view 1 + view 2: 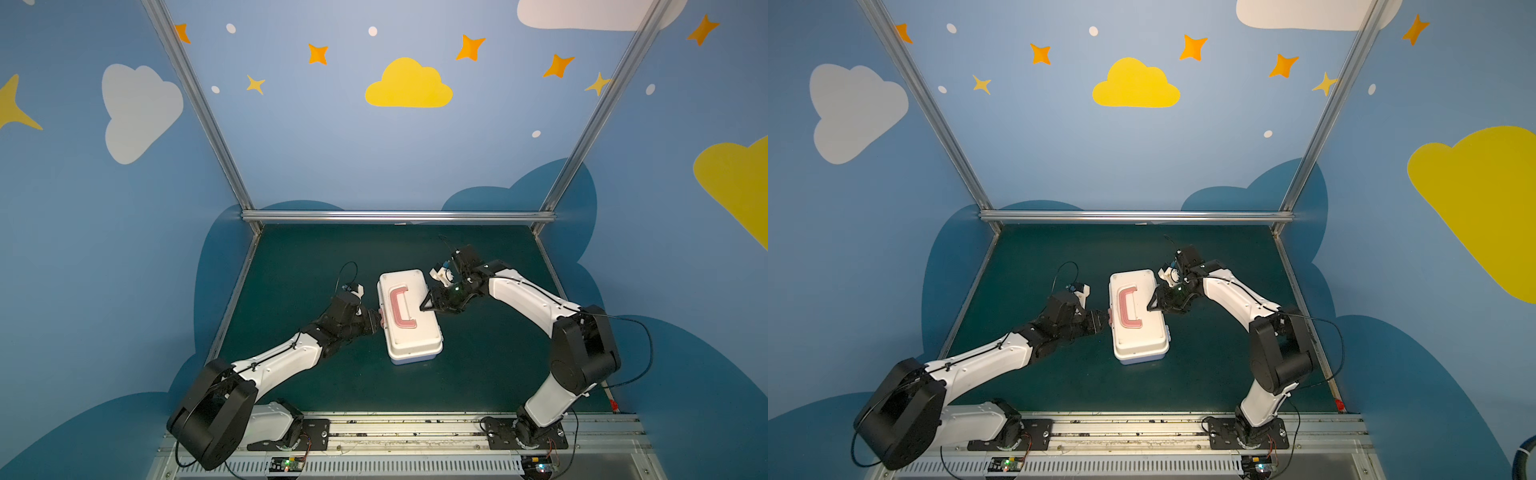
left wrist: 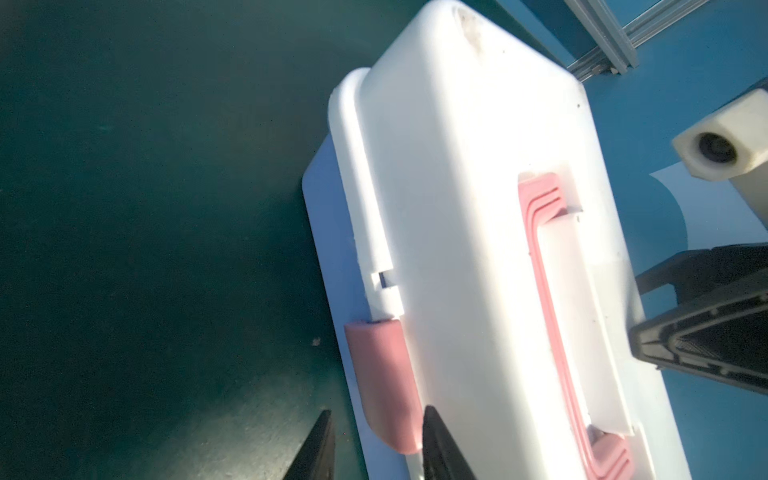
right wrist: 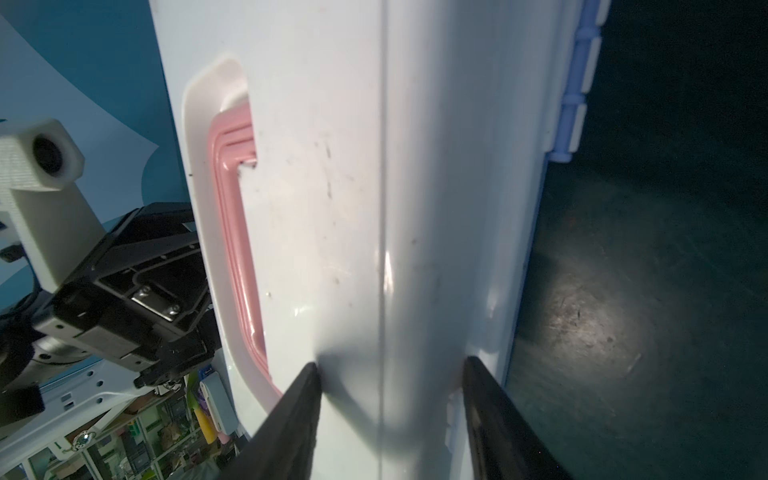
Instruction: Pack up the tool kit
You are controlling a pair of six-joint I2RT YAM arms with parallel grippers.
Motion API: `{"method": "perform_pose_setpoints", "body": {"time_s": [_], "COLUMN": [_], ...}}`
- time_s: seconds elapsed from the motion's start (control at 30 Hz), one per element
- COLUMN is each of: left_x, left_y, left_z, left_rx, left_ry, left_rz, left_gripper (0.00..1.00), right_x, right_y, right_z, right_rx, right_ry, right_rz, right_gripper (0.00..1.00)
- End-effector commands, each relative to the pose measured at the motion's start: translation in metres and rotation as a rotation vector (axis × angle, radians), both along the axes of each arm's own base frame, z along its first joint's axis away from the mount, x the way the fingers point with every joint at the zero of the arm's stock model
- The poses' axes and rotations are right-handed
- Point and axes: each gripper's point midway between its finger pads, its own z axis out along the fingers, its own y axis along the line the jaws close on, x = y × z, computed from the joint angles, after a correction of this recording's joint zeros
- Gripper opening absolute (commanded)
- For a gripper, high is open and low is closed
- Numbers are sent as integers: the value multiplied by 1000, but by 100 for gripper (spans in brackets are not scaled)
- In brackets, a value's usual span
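**A:** Where's the kit (image 1: 409, 318)?

**B:** Mid-mat (image 1: 478, 374), shut, between the two arms. In both top views its long axis runs far to near, with the near end swung slightly right.

**A:** Materials?

**B:** Hard, smooth plastic. The white lid (image 1: 1148, 332) has rounded corners and is a little scuffed. A ribbed pink C-shaped handle (image 1: 393, 307) lies flat in its recess. The lavender base (image 1: 415, 360) shows underneath, and lavender hinges (image 3: 575, 83) run along the right long side.

**A:** And the closure?

**B:** A rounded pink latch (image 2: 384, 386) sits midway along the left long side, straight ahead of the left gripper (image 2: 378, 415). The jaws stand narrowly apart with the latch between them. One finger looks clear of it, so I wouldn't call that a grip.

**A:** The right gripper (image 3: 390, 361)?

**B:** Middling wide, with its tips down on the lid's hinge-side shoulder and one tip beside the handle. I can't tell whether it is pinching or only bearing down.

**A:** What does the next move turn on?

**B:** The latch, I judge. It faces the left arm, which is the nearer one. Any push there runs across the short axis toward the right gripper, which could brace the kit against sliding.
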Motion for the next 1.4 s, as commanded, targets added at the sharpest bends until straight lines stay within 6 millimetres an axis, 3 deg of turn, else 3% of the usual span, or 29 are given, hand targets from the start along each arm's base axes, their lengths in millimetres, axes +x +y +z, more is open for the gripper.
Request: {"method": "perform_pose_setpoints", "body": {"time_s": [0.0,0.3,0.57,0.7,0.8,0.87,1.0,1.03,1.2,1.37], "left_x": [4,12,-7,-15,-12,-6,3,3,-13,-31], "left_y": [-6,-7,41,46,45,43,46,52,59,35], "left_z": [3,-20,-55,-78,-84,-79,-61,-59,-54,-61], "left_rx": [-3,84,316,366,376,369,363,367,355,322], "left_ry": [-17,41,151,190,192,162,61,39,-54,-143], "left_rz": [-27,-39,62,29,35,38,72,92,59,-86], "left_gripper": [37,33,26,26,27,34,77,82,99,100], "right_x": [-32,-30,-30,-29,-28,-29,-29,-29,-27,-27], "right_y": [-1,-1,-2,-2,-3,-4,-5,-5,-4,-4], "right_z": [-46,-44,-47,-46,-44,-43,-41,-40,-38,-39], "right_rx": [-109,-110,-113,-115,-117,-124,-127,-126,-125,-127], "right_ry": [138,129,134,134,127,128,125,124,120,120], "right_rz": [57,57,58,58,58,56,57,57,58,58], "right_gripper": [53,53,53,53,53,53,53,53,53,53]}}
